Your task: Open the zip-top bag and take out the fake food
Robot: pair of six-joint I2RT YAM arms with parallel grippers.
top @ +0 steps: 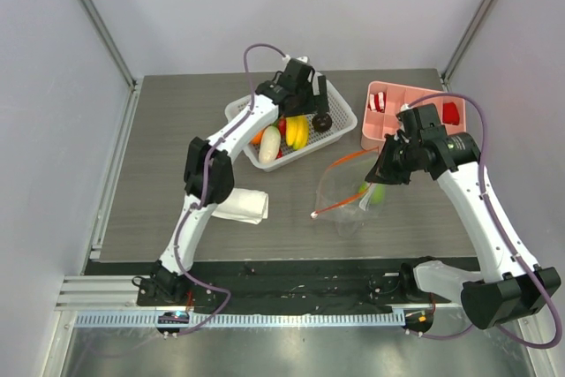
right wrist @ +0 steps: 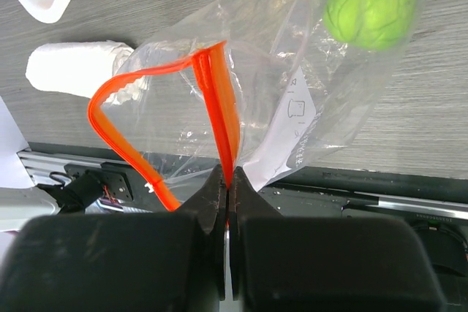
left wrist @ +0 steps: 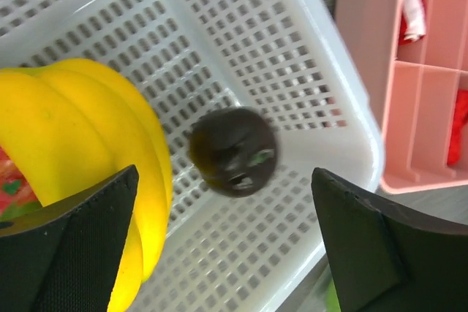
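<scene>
1. Grey wood-grain table (top: 159, 174) between pale walls (top: 309, 15).
2. Near right: the right gripper (right wrist: 228, 180), clamped on the orange zip strip (right wrist: 218, 107), holds the zip-top bag (top: 349, 196) with its mouth agape and a green apple (right wrist: 371, 4) inside.
3. Far: the left gripper (left wrist: 224, 180) hangs wide open over the white basket (left wrist: 307, 49), above a dark piece (left wrist: 234, 151).
4. Best next: the left gripper rises clear, then reaches through the bag's mouth for the apple.

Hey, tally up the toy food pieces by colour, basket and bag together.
Yellow bananas: 1
White radish: 1
Orange piece: 1
Red pieces: 2, mostly hidden
Dark piece: 1
Green apple, inside the zip-top bag: 1
Total: 7
</scene>
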